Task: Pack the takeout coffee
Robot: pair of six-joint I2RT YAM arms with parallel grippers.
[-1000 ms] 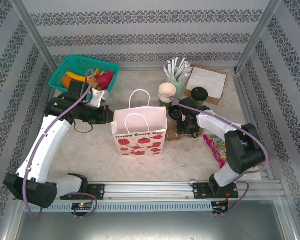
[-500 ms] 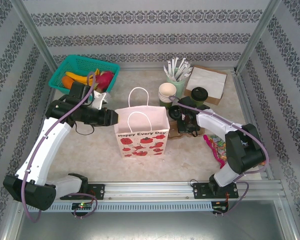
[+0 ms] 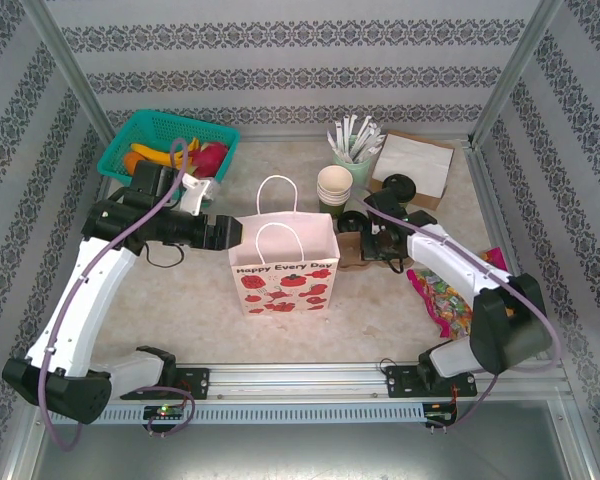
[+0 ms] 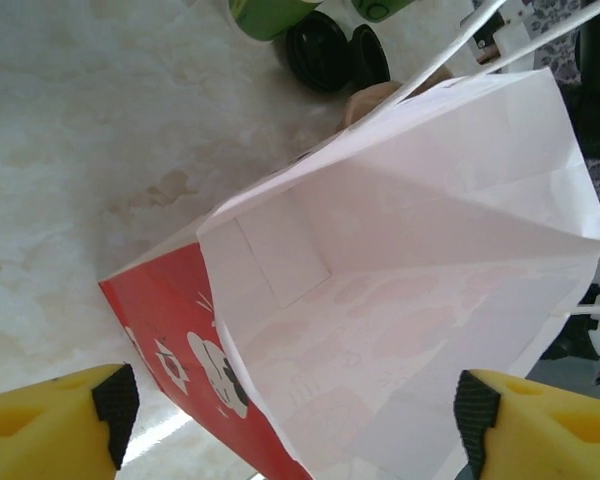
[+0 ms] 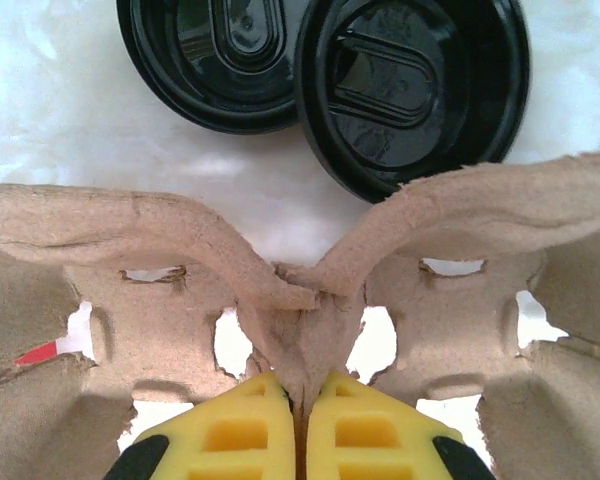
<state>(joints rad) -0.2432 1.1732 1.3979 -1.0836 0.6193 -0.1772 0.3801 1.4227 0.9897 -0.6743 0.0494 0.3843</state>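
Observation:
The takeout coffee [image 3: 399,185], a green cup with a black lid, stands at the back right beside the napkins, partly behind my right arm. A white paper bag with red strawberries [image 3: 280,262] stands open in the middle of the table. My left gripper [image 3: 226,232] is open at the bag's upper left edge. In the left wrist view that gripper [image 4: 295,420] straddles the rim of the bag [image 4: 410,250]. My right gripper [image 5: 300,385] is shut on the centre ridge of a brown cardboard cup carrier [image 5: 280,290], which lies just right of the bag [image 3: 352,248].
Two loose black lids [image 5: 330,70] lie just beyond the carrier. A stack of paper cups [image 3: 333,187] and a mint-green holder of white sticks [image 3: 352,150] stand behind the bag. A teal basket [image 3: 216,132] of fruit sits back left. Colourful wrappers [image 3: 438,292] lie at the right.
My left gripper has stayed at the bag's edge and opened wide. My right gripper has closed on the carrier's ridge, and its arm has swung outward to the right.

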